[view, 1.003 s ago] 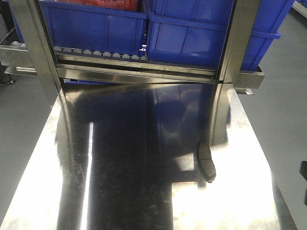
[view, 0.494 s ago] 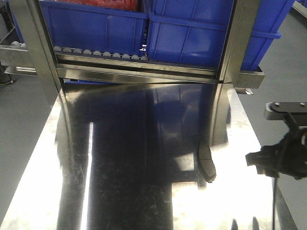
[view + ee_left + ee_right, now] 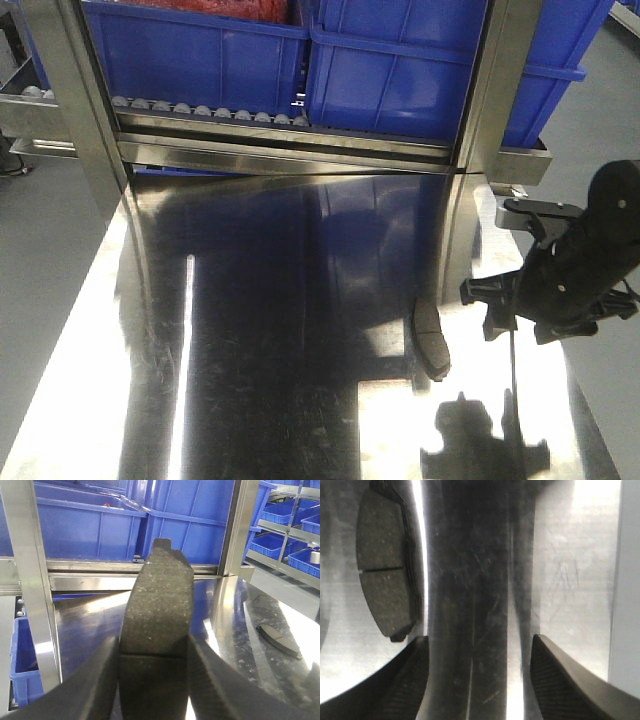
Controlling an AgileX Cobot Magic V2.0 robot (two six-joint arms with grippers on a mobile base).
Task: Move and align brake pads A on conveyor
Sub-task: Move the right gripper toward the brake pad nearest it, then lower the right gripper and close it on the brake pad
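One brake pad (image 3: 156, 605), dark grey with a centre groove, stands on end between the fingers of my left gripper (image 3: 155, 652), which is shut on it above the steel table. A second brake pad (image 3: 432, 340) lies flat on the table's right half; the left wrist view has this pad (image 3: 278, 639) too. My right gripper (image 3: 498, 260) hangs open just right of it. From the right wrist, that pad (image 3: 385, 575) sits up and left of the open gripper (image 3: 479, 677), outside the left finger, with only bare steel between the jaws. The conveyor is this steel table.
Blue bins (image 3: 400, 70) sit on a steel rack with a roller rail (image 3: 210, 112) at the table's far edge. Steel uprights (image 3: 495, 80) stand at the back corners. The steel table (image 3: 250, 380) drops off to grey floor on both sides.
My right arm has come in from the right edge and moved down and left, close to the pad lying on the table. That pad has not moved.
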